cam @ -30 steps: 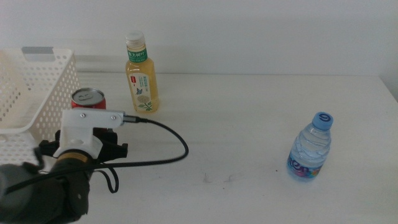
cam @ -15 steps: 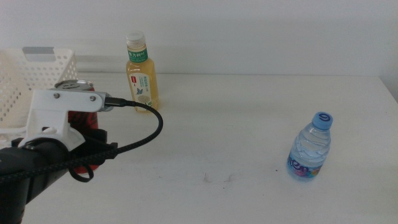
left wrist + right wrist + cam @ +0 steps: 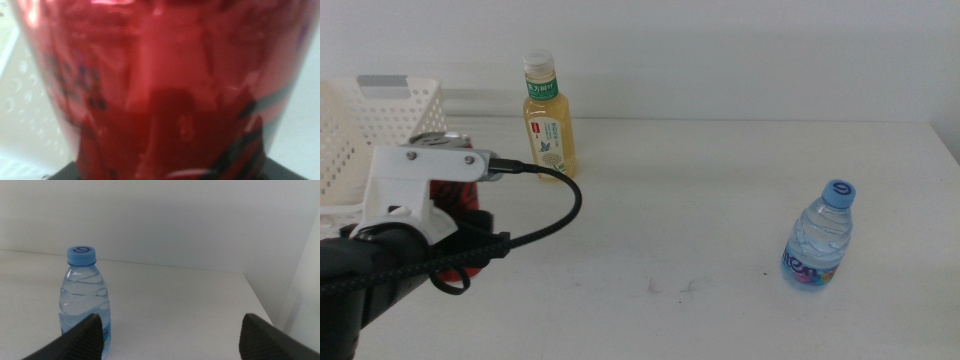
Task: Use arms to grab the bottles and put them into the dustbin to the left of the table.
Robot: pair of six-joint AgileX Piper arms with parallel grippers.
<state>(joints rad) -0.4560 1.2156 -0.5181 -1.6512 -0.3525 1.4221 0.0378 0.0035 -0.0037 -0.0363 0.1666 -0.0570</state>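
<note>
The red soda can (image 3: 453, 192) is held up next to the white perforated dustbin (image 3: 380, 130) at the table's left. My left gripper (image 3: 460, 215), under its white bracket, holds the can, which fills the left wrist view (image 3: 165, 85). The yellow tea bottle (image 3: 548, 120) stands upright at the back, to the right of the can. The clear water bottle (image 3: 819, 236) stands at the right. My right gripper (image 3: 172, 340) is open and empty, raised at the table's right, with the water bottle (image 3: 82, 300) a short way ahead of one jaw.
A black cable (image 3: 560, 210) loops from the left arm's bracket over the table. A white wall runs behind the table's far edge (image 3: 740, 120). The table's right edge shows in the right wrist view (image 3: 260, 300).
The left arm lifted the red can up and to the left in the first half second. Since then it has barely moved. The bottles have not moved.
</note>
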